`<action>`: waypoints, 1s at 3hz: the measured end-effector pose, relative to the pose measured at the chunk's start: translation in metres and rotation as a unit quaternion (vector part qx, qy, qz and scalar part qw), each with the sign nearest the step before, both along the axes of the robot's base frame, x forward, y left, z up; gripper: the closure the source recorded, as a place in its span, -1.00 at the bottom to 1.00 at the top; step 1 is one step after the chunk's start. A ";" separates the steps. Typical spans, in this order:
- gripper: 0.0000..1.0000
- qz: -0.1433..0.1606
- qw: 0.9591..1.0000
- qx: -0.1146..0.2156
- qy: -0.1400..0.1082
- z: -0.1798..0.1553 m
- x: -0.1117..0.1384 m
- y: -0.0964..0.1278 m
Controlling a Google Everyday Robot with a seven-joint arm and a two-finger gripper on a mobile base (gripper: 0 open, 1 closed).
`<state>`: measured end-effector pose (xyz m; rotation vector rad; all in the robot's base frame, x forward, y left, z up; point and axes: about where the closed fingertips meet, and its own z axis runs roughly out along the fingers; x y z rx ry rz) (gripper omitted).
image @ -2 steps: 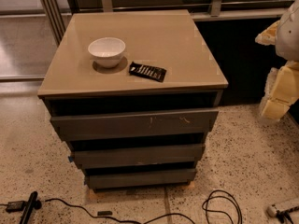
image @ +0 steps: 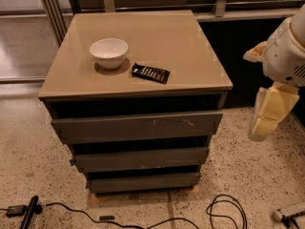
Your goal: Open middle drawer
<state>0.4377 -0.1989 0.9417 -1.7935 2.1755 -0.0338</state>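
The middle drawer (image: 140,159) is the plain dark grey front between the scratched top drawer front (image: 138,126) and the narrow bottom front (image: 143,181) of a low cabinet. It stands shut, in line with the others. My gripper (image: 268,114), cream-coloured and hanging down from the white arm (image: 286,51), is to the right of the cabinet. It is clear of the cabinet and touches nothing.
On the tan cabinet top (image: 190,56) sit a white bowl (image: 109,52) and a black packet (image: 150,73). Black cables (image: 226,213) and a black tool (image: 28,213) lie on the speckled floor in front. A railing and glass panels stand behind.
My arm and gripper have moved down and a little left, closer to the cabinet's right side. The drawers, bowl and packet have not moved.
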 end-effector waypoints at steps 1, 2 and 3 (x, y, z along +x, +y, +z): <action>-1.00 0.038 0.998 0.041 0.005 -0.048 0.000 0.011; -1.00 0.049 0.995 0.086 -0.011 -0.087 0.001 0.012; -1.00 0.020 0.994 0.105 -0.038 -0.126 0.022 0.007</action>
